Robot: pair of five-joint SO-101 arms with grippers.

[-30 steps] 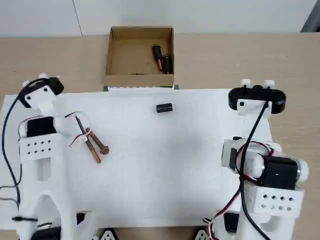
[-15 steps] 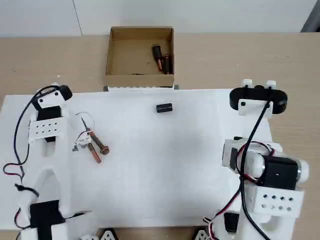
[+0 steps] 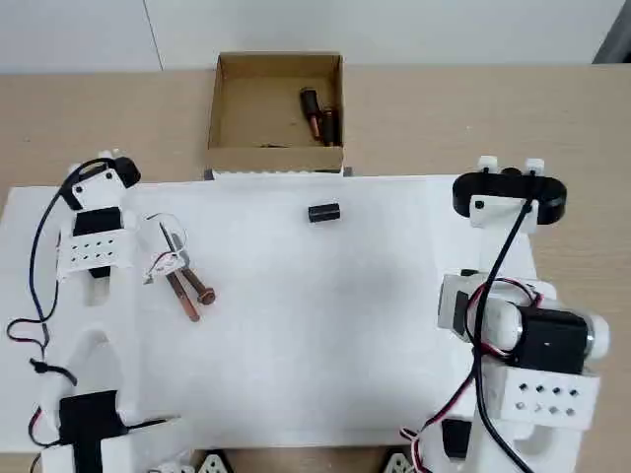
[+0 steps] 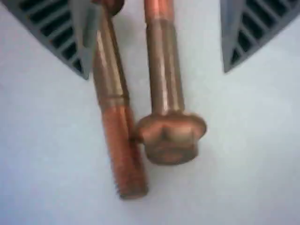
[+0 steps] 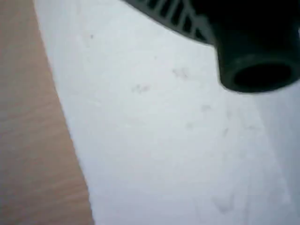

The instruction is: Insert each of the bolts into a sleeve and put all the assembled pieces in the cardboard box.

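Observation:
Two copper bolts (image 3: 188, 292) lie side by side on the white mat (image 3: 345, 335) at the left. In the left wrist view one bolt (image 4: 167, 93) shows its flanged head, the other bolt (image 4: 117, 136) its threaded end. My left gripper (image 3: 170, 264) stands open right over them, one finger (image 4: 70, 37) against the threaded bolt and the other finger (image 4: 248, 33) apart from both. A black sleeve (image 3: 323, 212) lies on the mat near the cardboard box (image 3: 227, 108). My right gripper (image 3: 508, 194) rests at the mat's far right, holding another black sleeve (image 5: 253, 56) above bare mat.
The cardboard box holds assembled pieces (image 3: 318, 113) in its right half. Bare wooden table (image 3: 444, 108) surrounds the mat, and its edge (image 5: 28, 140) shows beside the right gripper. The right arm's body (image 3: 523, 345) stands at the mat's front right.
The left arm has stretched forward and dropped its gripper down over the two bolts. The bolts, the sleeve and the right arm have stayed put.

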